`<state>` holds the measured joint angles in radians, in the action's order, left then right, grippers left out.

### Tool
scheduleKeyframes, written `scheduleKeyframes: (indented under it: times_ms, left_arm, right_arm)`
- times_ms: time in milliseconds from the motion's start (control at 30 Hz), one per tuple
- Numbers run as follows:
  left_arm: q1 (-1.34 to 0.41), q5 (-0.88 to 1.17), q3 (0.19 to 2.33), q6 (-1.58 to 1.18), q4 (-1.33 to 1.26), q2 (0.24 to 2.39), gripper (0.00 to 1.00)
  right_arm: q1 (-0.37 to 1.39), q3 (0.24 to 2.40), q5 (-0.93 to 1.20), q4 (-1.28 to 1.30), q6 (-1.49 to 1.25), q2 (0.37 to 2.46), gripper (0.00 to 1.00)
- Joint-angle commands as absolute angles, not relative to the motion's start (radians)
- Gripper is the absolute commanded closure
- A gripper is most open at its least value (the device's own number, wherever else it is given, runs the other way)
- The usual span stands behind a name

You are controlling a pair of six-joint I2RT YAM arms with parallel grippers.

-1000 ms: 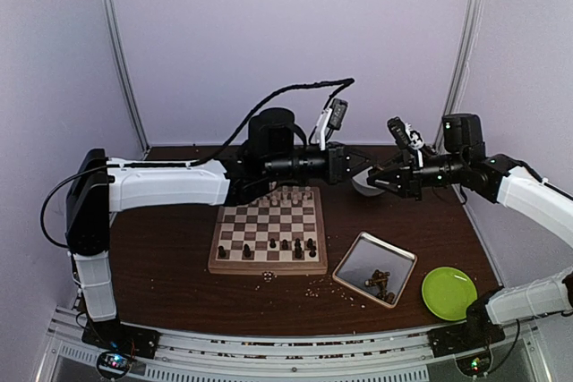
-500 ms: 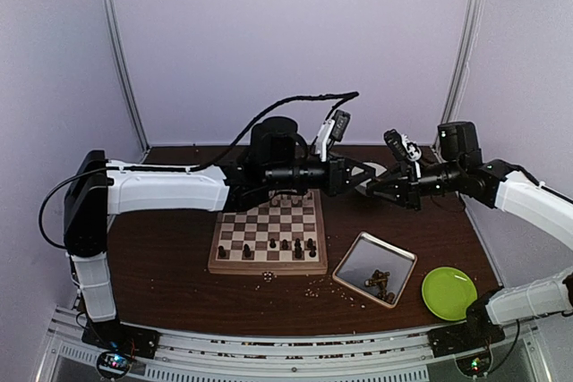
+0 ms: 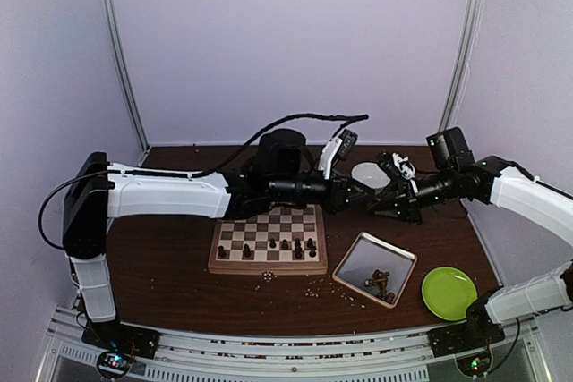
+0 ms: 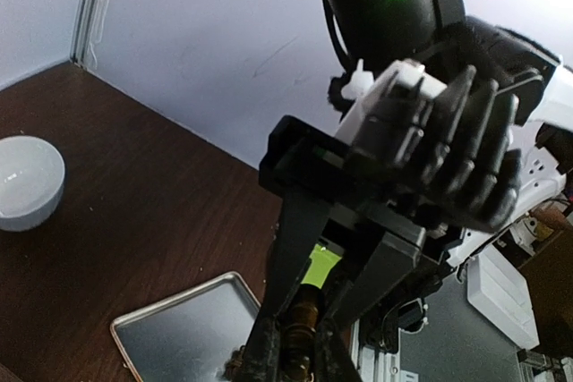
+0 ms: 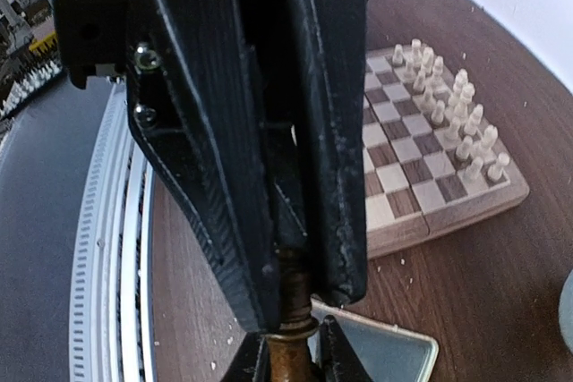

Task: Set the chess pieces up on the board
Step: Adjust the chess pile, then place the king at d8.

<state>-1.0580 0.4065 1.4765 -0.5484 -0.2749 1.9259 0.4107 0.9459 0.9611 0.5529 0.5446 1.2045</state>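
Note:
My two grippers meet in mid-air between the board (image 3: 267,267) and the metal tray (image 3: 398,257). My left gripper (image 3: 358,196) (image 4: 295,360) is shut on one end of a dark brown chess piece (image 4: 304,333). My right gripper (image 3: 376,201) (image 5: 300,357) is shut on its other end, where the piece (image 5: 291,346) shows its collar. The piece is too small to make out from above. Several dark pieces (image 3: 286,244) stand on the board's near rows. Cream pieces (image 5: 448,114) fill its far rows. More dark pieces (image 3: 380,282) lie in the tray.
A green plate (image 3: 448,292) lies right of the tray. A white bowl (image 3: 369,174) (image 4: 27,181) stands behind the grippers. Pale crumbs (image 3: 313,288) are scattered in front of the board. The purple back wall and metal posts close in the table.
Both arms came down and towards each other. The grippers were a little apart a second ago; now their fingers overlap on the same piece above the gap between board and tray.

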Motion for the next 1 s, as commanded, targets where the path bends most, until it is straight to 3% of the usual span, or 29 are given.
scheduleKeyframes:
  times_ms: [0, 367, 667, 800, 967]
  left_arm:
    - [-0.992, 0.417, 1.486, -0.545, -0.359, 1.991, 1.00]
    - [-0.991, 0.384, 1.485, -0.608, -0.396, 2.137, 1.00]
    - [-0.988, 0.410, 1.508, -0.613, -0.397, 2.151, 1.00]
    - [-0.988, 0.387, 1.524, -0.526, -0.254, 2.065, 1.00]
    - [-0.986, 0.318, 1.599, -0.352, 0.129, 1.961, 1.00]
  right_arm:
    - [0.379, 0.913, 0.800, 0.864, 0.726, 1.271, 0.87]
    - [0.370, 0.848, 0.625, 0.903, 0.803, 1.361, 0.71]
    - [0.353, 0.838, 0.665, 0.911, 0.804, 1.357, 0.70]
    - [0.336, 0.886, 0.691, 0.925, 0.771, 1.336, 0.70]
    - [0.331, 0.958, 0.646, 0.866, 0.622, 1.307, 0.68]
